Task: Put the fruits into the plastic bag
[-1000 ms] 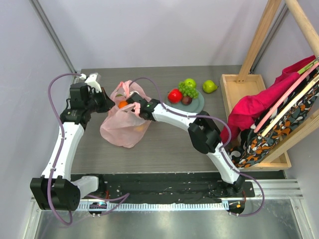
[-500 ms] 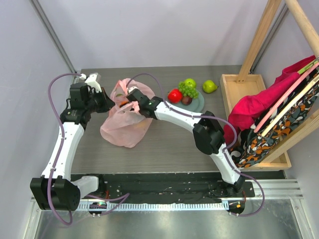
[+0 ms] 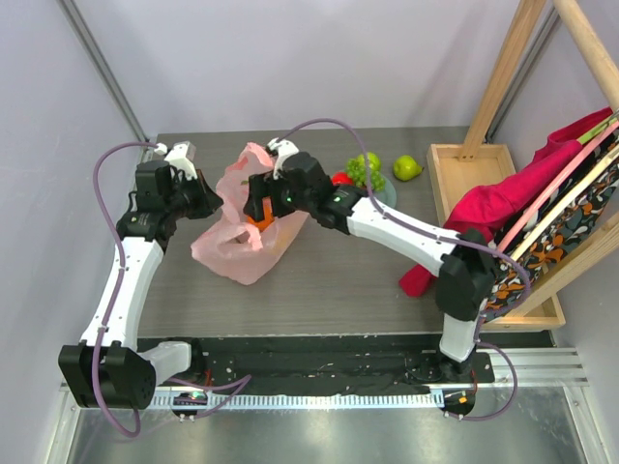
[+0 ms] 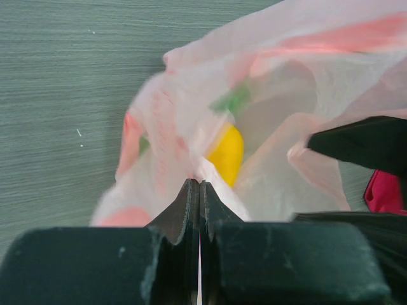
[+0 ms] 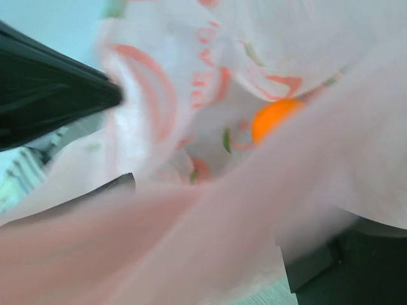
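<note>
The pink plastic bag (image 3: pixel 242 246) lies at the table's middle left with its mouth held up. My left gripper (image 3: pixel 200 200) is shut on the bag's left rim (image 4: pixel 199 184). My right gripper (image 3: pixel 259 206) is inside the bag's mouth, its fingers (image 5: pixel 121 184) apart, with bag film draped over them. An orange (image 5: pixel 276 119) lies in the bag beyond them, clear of the fingers. A yellow fruit (image 4: pixel 227 152) shows through the film. A red apple (image 3: pixel 338 179), green grapes (image 3: pixel 368 174) and a green apple (image 3: pixel 368 159) sit on the grey plate (image 3: pixel 387 200).
A green pear-shaped fruit (image 3: pixel 407 167) lies on the table right of the plate. A wooden tray (image 3: pixel 464 179) and a rack with a magenta cloth (image 3: pixel 493 208) and a patterned bag stand at the right. The right arm's forearm (image 3: pixel 397 224) crosses over the plate's near side.
My right gripper rose to the bag's mouth and opened wider, and the orange now lies loose inside. The right arm has stretched out. The bag's far rim has risen. The left gripper held still.
</note>
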Controlling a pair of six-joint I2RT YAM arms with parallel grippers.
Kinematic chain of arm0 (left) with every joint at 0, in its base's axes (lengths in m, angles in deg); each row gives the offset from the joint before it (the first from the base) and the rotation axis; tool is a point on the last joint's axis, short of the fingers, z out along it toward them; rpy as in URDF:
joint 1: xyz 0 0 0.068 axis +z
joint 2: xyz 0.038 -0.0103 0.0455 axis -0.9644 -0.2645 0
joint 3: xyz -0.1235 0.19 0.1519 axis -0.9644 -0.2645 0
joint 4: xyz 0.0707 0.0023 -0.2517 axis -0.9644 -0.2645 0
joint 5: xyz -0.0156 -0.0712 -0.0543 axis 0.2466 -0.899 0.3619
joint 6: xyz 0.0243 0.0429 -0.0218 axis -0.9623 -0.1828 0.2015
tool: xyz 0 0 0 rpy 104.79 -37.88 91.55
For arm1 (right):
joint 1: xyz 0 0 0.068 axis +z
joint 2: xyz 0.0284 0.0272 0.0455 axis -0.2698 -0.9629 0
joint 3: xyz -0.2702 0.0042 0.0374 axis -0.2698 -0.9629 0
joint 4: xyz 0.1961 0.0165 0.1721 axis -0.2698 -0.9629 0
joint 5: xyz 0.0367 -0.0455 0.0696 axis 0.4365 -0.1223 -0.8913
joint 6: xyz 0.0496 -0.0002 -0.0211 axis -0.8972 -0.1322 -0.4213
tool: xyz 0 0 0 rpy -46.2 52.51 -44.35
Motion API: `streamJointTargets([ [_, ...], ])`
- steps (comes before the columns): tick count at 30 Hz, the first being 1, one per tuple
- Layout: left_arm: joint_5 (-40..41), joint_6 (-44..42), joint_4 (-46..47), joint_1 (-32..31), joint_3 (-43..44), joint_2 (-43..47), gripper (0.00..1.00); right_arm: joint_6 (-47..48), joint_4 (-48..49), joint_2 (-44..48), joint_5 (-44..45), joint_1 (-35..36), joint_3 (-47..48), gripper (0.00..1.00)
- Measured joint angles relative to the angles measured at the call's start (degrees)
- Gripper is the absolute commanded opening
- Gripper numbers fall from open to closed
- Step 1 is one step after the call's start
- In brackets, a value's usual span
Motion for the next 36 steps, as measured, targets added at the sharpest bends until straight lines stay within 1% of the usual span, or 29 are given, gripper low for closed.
streamJointTargets([
  [4, 0.2, 0.0, 0.0, 0.0, 0.0, 0.0, 0.00, -1.6, 4.5, 5.3, -2.9, -1.6, -3.8, 0.97],
  [8, 0.4, 0.0, 0.0, 0.0, 0.0, 0.0, 0.00, -3.3, 7.0, 7.5, -4.1, -3.3, -5.9, 0.97],
  [16, 1.0, -0.2, -0.1, 0.0, 0.0, 0.0, 0.00, -4.7, 10.0, 12.8, -6.0, -6.2, -16.3, 0.96],
  [20, 1.4, -0.2, -0.1, 0.0, 0.0, 0.0, 0.00, -4.9, 12.2, 18.3, -7.4, -6.4, -19.3, 0.95],
  [24, 1.5, -0.2, -0.1, 0.0, 0.0, 0.0, 0.00, -4.4, 15.8, 27.5, -6.8, -6.8, -22.9, 0.95],
  [27, 1.5, -0.2, -0.1, 0.0, 0.0, 0.0, 0.00, -3.4, 18.2, 33.5, -2.6, -7.4, -25.3, 0.94],
  [30, 1.5, -0.2, -0.1, 0.0, 0.0, 0.0, 0.00, -2.5, 18.6, 37.0, 6.4, -8.2, -25.9, 0.94],
  [32, 1.5, -0.2, -0.1, 0.0, 0.0, 0.0, 0.00, -1.8, 17.5, 36.8, 12.8, -8.5, -25.0, 0.94],
  [34, 1.6, -0.2, -0.1, 0.0, 0.0, 0.0, 0.00, -1.5, 15.4, 34.5, 17.8, -8.7, -22.8, 0.95],
  [36, 1.6, -0.2, -0.1, 0.0, 0.0, 0.0, 0.00, -1.5, 14.0, 30.0, 22.1, -8.7, -19.9, 0.96],
])
